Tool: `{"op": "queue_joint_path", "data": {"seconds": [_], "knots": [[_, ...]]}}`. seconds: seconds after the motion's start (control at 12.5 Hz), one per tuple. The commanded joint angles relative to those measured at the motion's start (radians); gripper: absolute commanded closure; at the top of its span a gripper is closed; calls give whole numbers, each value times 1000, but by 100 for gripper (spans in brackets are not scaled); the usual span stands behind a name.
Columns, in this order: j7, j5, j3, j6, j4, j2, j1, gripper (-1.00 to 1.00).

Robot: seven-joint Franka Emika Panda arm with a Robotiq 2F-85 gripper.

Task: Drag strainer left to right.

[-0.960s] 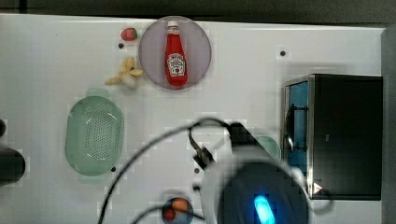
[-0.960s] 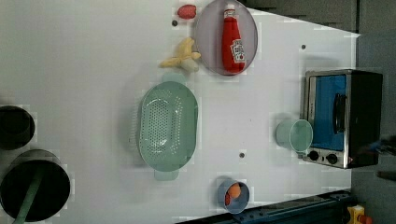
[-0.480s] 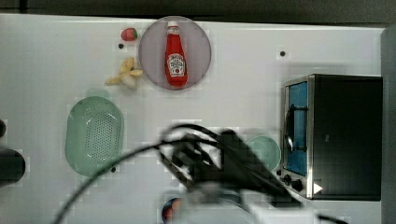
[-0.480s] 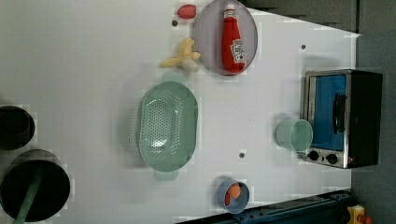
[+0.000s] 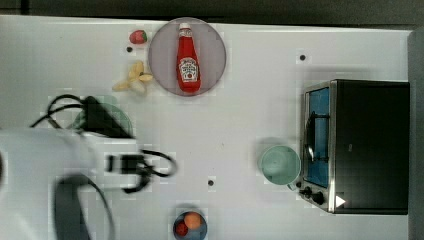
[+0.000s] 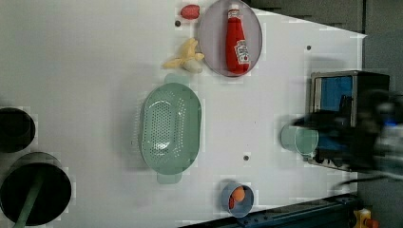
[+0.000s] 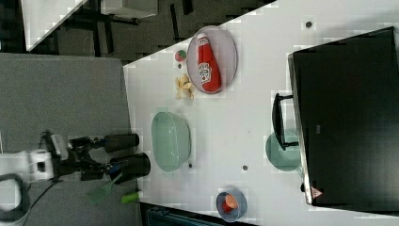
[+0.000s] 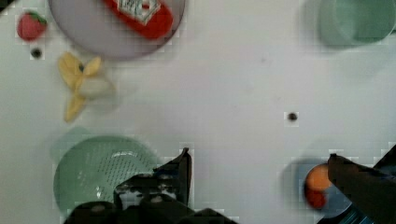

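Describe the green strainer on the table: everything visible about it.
The strainer is a muted-green oval bowl that looks like plastic, its floor and lower walls dotted with rows of small holes. A small flat tab sticks out from the rim at each narrow end. It sits upright and empty on the white table, touching nothing else; the peeled banana lies a little beyond one tab. In the top view the arm covers most of it. In the wrist view the gripper hangs above its edge, jaws open, not holding it.

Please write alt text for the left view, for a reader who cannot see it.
A muted-green strainer sits on a white table, nothing touching it. Toward the left view's top, a ketchup bottle lies on a grey plate beside a peeled banana. A mint cup stands by a toaster oven, partly behind the blurred arm.
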Motion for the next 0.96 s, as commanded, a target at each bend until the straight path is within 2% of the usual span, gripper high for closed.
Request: {"op": "queue_joint_path", "data": {"seconds": [0.08, 0.4, 0.72, 0.96], "knots": [[363, 21, 78, 96, -29, 79, 11, -100], [663, 17, 180, 324, -72, 279, 16, -100], [865, 14, 185, 579, -146, 448, 29, -100], [910, -7, 165, 733, -159, 558, 42, -100]]}}
